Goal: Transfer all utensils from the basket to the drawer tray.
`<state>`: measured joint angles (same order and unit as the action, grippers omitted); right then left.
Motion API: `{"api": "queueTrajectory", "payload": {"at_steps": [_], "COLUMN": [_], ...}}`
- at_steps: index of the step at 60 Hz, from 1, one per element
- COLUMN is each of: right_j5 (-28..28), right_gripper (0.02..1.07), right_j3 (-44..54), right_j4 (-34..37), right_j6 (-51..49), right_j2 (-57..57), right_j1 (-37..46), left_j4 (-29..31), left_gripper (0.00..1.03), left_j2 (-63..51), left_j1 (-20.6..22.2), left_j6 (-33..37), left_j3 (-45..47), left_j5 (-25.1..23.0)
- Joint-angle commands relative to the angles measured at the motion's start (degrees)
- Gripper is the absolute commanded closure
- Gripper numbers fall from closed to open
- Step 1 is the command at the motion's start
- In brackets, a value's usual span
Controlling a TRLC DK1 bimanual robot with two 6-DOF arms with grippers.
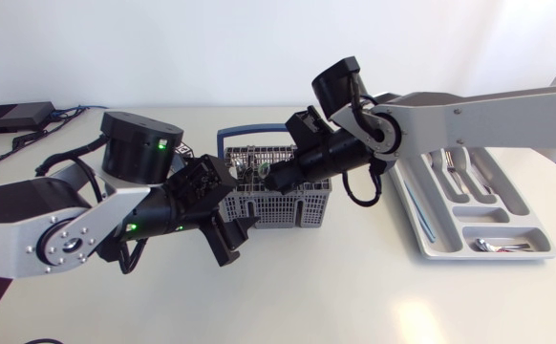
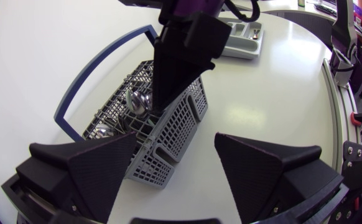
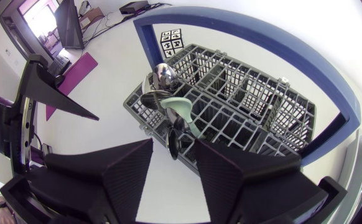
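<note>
several spoons (image 3: 162, 79) under released right end effector (image 3: 173, 148), unclear overhead, left end effector (image 2: 175, 138) released

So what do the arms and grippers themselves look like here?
The left arm and right arm have silver-grey links, bulky black joints and looping black cables. The left one shows small green lights and a round hub ringed with bolts. The left gripper and right gripper are matte black, each with two broad wedge-shaped fingers.
</note>
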<state>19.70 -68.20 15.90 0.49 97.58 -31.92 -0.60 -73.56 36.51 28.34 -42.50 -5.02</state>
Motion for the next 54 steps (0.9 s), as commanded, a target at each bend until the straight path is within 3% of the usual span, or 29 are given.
{"api": "queueTrajectory", "payload": {"at_steps": [1, 6, 21, 54], "right_j5": [-0.19, -0.37, -0.90, -0.54], "right_gripper": [0.87, 1.02, 1.02, 1.02], "right_j3": [-0.97, -1.14, -1.84, -15.20], "right_j4": [-0.78, -0.87, 0.62, 19.43], "right_j6": [-1.19, -1.46, -1.02, 0.74], "right_j2": [1.65, 1.65, -0.29, -0.90], "right_j1": [-0.42, -0.42, -0.86, -2.53], "left_j4": [-0.63, -0.72, -0.63, -0.89], "left_gripper": [0.16, 0.16, 0.16, 0.16], "left_j2": [-1.06, -1.06, -0.97, -1.15], "left_j1": [-0.39, -0.39, -0.04, 0.40], "left_j6": [0.14, 0.05, 0.05, 0.05], "left_j3": [-0.48, -0.48, -0.39, -0.04], "left_j5": [0.45, 0.45, 0.45, 0.45]}}
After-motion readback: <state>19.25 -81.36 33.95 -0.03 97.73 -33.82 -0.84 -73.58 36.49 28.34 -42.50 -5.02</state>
